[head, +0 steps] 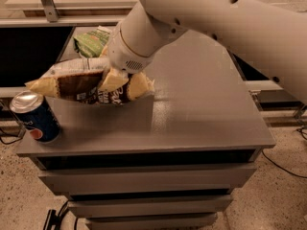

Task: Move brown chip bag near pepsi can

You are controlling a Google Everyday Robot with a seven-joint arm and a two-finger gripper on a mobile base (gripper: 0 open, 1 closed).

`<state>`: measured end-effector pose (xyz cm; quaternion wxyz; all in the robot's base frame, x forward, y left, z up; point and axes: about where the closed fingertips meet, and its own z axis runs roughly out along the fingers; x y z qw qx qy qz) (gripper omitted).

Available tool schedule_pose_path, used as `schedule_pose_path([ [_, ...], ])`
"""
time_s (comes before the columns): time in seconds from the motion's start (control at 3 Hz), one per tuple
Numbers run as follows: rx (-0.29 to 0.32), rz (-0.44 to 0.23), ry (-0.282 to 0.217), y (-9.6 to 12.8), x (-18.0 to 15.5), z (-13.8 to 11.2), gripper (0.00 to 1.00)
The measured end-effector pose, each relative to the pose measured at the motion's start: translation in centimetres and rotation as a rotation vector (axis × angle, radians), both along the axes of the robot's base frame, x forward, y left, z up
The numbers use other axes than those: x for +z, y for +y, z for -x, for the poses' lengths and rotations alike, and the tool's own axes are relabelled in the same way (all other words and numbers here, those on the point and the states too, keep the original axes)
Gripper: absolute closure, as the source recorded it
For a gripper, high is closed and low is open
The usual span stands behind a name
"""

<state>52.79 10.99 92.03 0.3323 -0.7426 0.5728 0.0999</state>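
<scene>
Found gripper [120, 80] below the rounded white wrist of the arm [216, 18], over the left half of the cabinet top [201, 104]. Opening at the right end of the brown chip bag [72, 80], with the fingers largely buried in the folds. Noted crinkled, glossy film on the bag: dark brown middle, white lettering, cream-yellow pinched ends. Lengthwise and slightly tilted, with a shadow beneath; cannot tell whether the lower edge touches the surface.

Located pepsi can [36, 116] upright at the front left corner, just beside and below the bag's left end, not touching. Smooth blue cylinder, silver lid, round logo.

Recorded a smaller green bag [91, 41], crumpled, at the rear left behind the wrist.

Recorded a matte grey, finely textured top, flat and rectangular, above stacked grey drawer fronts [144, 176]. Speckled beige floor [278, 195], with a black cable [283, 164] trailing at right.
</scene>
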Motion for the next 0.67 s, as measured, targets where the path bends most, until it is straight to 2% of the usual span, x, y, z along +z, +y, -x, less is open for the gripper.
schedule_pose_path([
  [0.67,-0.004,-0.006,0.026,-0.5,-0.9,-0.48,0.17],
])
